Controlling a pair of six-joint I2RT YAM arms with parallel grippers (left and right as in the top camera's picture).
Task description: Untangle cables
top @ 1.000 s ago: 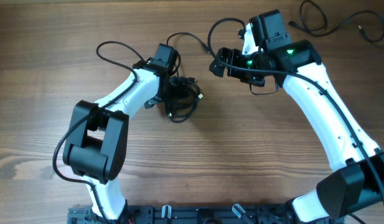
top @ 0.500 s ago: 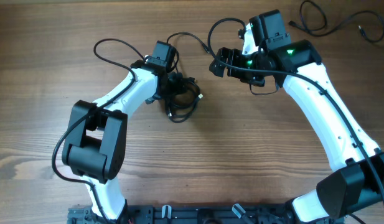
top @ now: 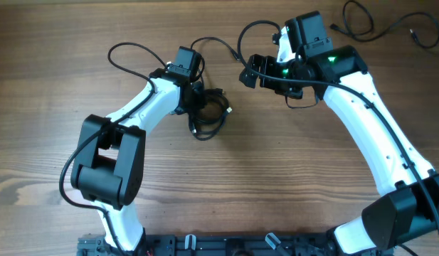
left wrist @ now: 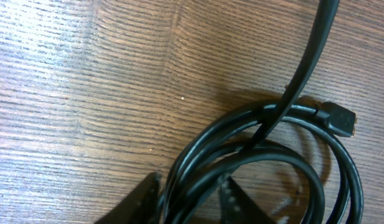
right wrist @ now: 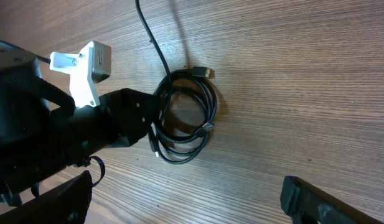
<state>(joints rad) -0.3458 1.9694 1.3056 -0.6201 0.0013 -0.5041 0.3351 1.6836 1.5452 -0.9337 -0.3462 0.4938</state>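
A bundle of looped black cables [top: 210,115] lies on the wooden table, left of centre. My left gripper [top: 195,101] is down at the bundle's left side. In the left wrist view its jaws [left wrist: 188,182] stand on either side of several strands [left wrist: 266,146] and are still closing on them; a small black plug [left wrist: 338,118] ends one loop. My right gripper [top: 246,71] hovers open to the right of the bundle, holding nothing. From the right wrist the coil [right wrist: 187,124] shows ahead, with the left gripper [right wrist: 142,121] at its edge and my own jaws [right wrist: 192,199] wide apart.
More thin black cords [top: 372,25] lie loose at the table's far right corner. Thicker arm wires [top: 134,53] arch above the left arm. A black rail [top: 226,245] runs along the front edge.
The left jaws are closing in from wide open on the strands of the bundle. The left wrist has shifted slightly. The right arm has not moved.
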